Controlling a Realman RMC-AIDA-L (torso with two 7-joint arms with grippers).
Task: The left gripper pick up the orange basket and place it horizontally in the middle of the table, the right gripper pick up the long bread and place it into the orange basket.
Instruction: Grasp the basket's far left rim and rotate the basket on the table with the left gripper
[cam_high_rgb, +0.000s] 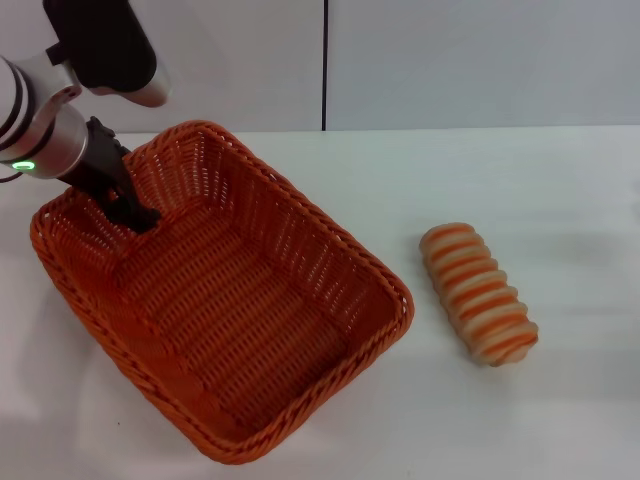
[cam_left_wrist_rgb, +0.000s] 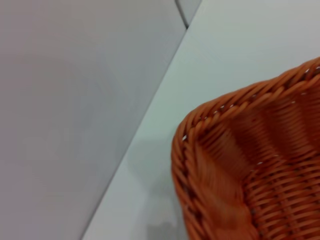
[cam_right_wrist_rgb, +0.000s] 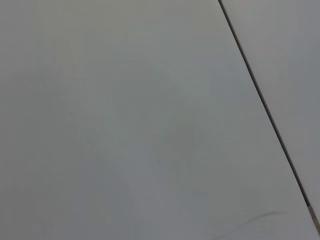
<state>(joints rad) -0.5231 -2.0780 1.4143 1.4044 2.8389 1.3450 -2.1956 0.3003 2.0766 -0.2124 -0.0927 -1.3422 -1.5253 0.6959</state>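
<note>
On the left of the bench (cam_high_rgb: 560, 180), the big basket (cam_high_rgb: 230, 310) sits crooked, one corner pointing near. The left hand (cam_high_rgb: 135, 212) reaches inside its far left corner; I cannot tell if it is gripping the wall. The bread (cam_high_rgb: 478, 293) lies on the right, apart from the basket. If the grip is weak, the basket could slip or tip when turned. The left wrist view shows only a basket corner (cam_left_wrist_rgb: 210, 150), up close. The right hand is out of sight.
</note>
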